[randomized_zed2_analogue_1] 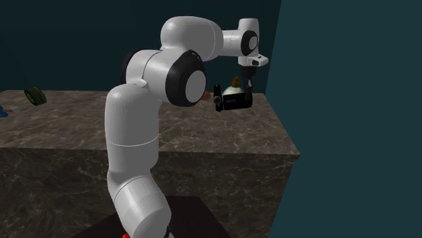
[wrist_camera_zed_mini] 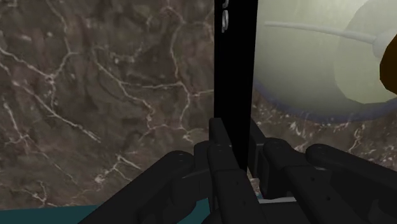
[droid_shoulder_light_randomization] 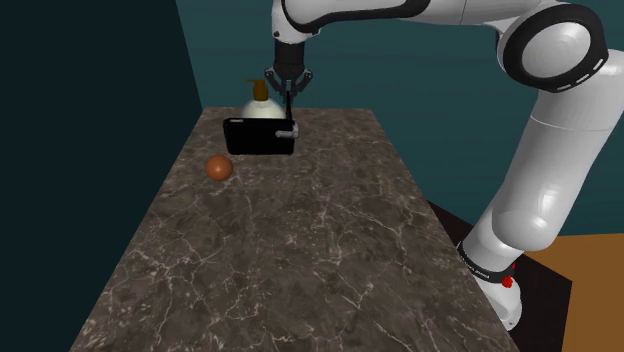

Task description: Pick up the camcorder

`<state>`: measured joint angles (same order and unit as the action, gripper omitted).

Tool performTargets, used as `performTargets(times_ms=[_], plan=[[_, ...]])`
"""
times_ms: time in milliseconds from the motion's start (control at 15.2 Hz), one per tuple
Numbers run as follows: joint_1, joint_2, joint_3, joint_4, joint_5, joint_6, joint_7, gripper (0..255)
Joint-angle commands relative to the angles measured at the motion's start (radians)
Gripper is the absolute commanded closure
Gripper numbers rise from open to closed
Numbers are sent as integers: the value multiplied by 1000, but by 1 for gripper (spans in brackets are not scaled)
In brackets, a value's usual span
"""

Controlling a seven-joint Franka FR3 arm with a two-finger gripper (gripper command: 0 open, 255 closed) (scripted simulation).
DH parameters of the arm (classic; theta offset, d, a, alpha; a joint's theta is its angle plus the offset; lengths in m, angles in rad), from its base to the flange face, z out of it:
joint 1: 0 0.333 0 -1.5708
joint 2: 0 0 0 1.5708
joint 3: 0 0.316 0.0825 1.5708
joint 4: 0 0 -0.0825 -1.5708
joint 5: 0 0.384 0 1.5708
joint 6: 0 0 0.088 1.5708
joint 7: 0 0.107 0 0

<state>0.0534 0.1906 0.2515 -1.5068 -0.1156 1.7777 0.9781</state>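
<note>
While fingers [wrist_camera_zed_mini: 220,151] clamp black camcorder [droid_shoulder_light_randomization: 258,136], it sits low over tabletop [droid_shoulder_light_randomization: 300,250], beside pale bottle [droid_shoulder_light_randomization: 262,106]. Grasp looks made; lift step. Next: raise straight up, grip firm, clear of bottle.

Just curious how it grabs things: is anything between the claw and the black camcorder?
Nothing visible does. The gripper is shut on the camcorder itself; the pale bottle stands behind it, the brown ball off to one side.
</note>
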Motion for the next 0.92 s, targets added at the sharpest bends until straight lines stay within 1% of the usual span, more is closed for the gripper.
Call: performTargets(times_ms=[0, 726, 858], plan=[[2, 3, 1, 31, -1, -27, 0, 255], [16, 49, 4, 245, -12, -196, -5, 255], [16, 50, 4, 248, -12, -198, -5, 255]])
